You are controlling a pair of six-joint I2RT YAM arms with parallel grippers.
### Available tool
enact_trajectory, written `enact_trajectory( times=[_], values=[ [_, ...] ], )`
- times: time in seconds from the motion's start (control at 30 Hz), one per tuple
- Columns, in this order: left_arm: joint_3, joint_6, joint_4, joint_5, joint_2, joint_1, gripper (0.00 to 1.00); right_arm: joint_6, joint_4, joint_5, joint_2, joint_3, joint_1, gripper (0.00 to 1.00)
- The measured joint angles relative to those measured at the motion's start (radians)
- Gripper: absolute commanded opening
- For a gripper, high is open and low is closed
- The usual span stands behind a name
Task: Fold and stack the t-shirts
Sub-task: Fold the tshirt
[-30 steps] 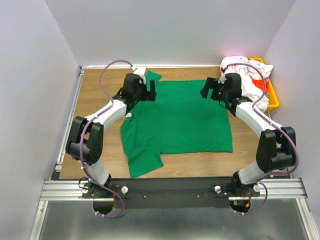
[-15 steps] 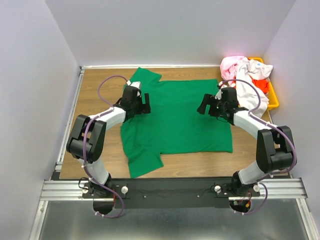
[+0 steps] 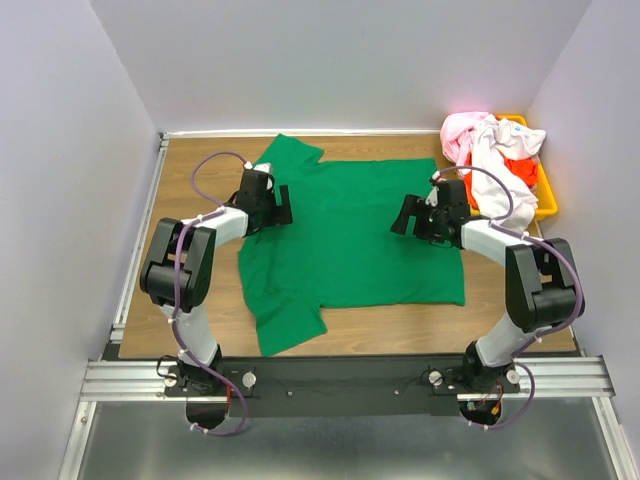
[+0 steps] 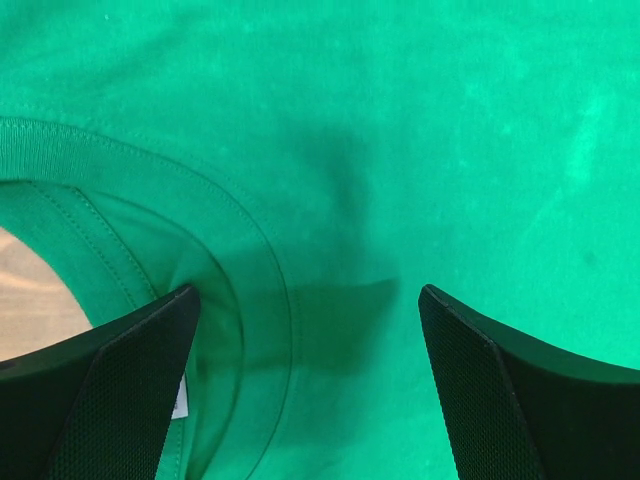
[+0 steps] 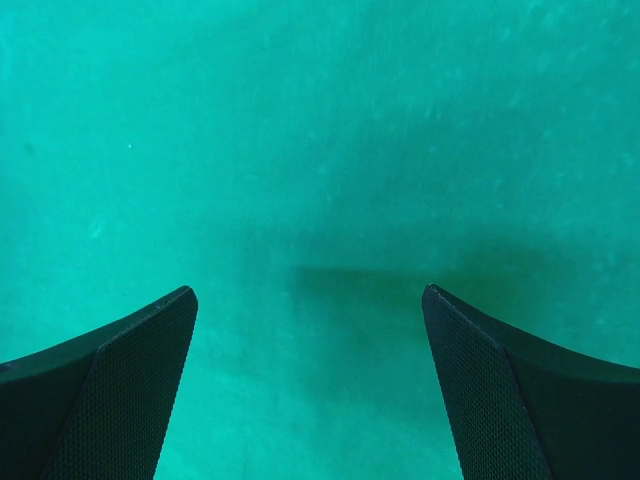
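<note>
A bright green t-shirt (image 3: 350,240) lies spread flat on the wooden table, collar to the left, one sleeve at the back left and one at the front left. My left gripper (image 3: 283,205) is open and empty, low over the collar; the left wrist view shows the curved neck rib (image 4: 250,250) and a white label (image 4: 178,405) by the left finger. My right gripper (image 3: 402,215) is open and empty, low over the shirt's right part, with plain green cloth (image 5: 310,200) between its jaws. Pink, white and orange-red t-shirts (image 3: 490,150) lie heaped at the back right.
A yellow-orange bin (image 3: 545,195) at the back right corner holds the heap of shirts. Bare wood (image 3: 195,170) shows left of the shirt and along the front. Grey walls close in the table on three sides.
Both grippers have drawn back from the shirt's far edge toward the near side and come down low over the cloth. The back left sleeve now lies flat and uncovered.
</note>
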State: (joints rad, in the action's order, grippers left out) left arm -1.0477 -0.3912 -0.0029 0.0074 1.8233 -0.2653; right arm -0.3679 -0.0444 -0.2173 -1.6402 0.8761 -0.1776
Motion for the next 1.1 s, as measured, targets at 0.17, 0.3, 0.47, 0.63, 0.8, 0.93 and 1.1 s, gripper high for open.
enact_trajectory(
  times=[0.17, 0.3, 0.47, 0.63, 0.8, 0.93, 1.1],
  values=[
    [-0.056, 0.001, -0.025, 0.000, 0.038, 0.015, 0.98, -0.008, 0.004, -0.019, -0.029, 0.000, 0.000, 1.00],
    [-0.104, 0.003, -0.051, 0.000, 0.068, 0.028, 0.98, -0.017, 0.021, -0.034, -0.052, 0.013, 0.000, 1.00],
    [-0.149, 0.006, -0.068, 0.000, 0.099, 0.061, 0.98, -0.026, 0.037, -0.050, -0.089, 0.048, -0.001, 1.00],
    [-0.222, 0.022, -0.100, 0.008, 0.146, 0.083, 0.98, -0.035, 0.048, -0.066, -0.129, 0.089, -0.006, 1.00],
    [-0.297, 0.037, -0.135, 0.009, 0.192, 0.096, 0.98, -0.047, 0.050, -0.072, -0.146, 0.110, -0.011, 1.00],
    [-0.349, 0.051, -0.180, 0.008, 0.210, 0.108, 0.98, -0.053, 0.048, -0.077, -0.150, 0.116, -0.018, 1.00],
    [-0.405, 0.058, -0.207, -0.008, 0.207, 0.113, 0.98, -0.056, 0.044, -0.087, -0.147, 0.116, -0.034, 1.00]
  ],
)
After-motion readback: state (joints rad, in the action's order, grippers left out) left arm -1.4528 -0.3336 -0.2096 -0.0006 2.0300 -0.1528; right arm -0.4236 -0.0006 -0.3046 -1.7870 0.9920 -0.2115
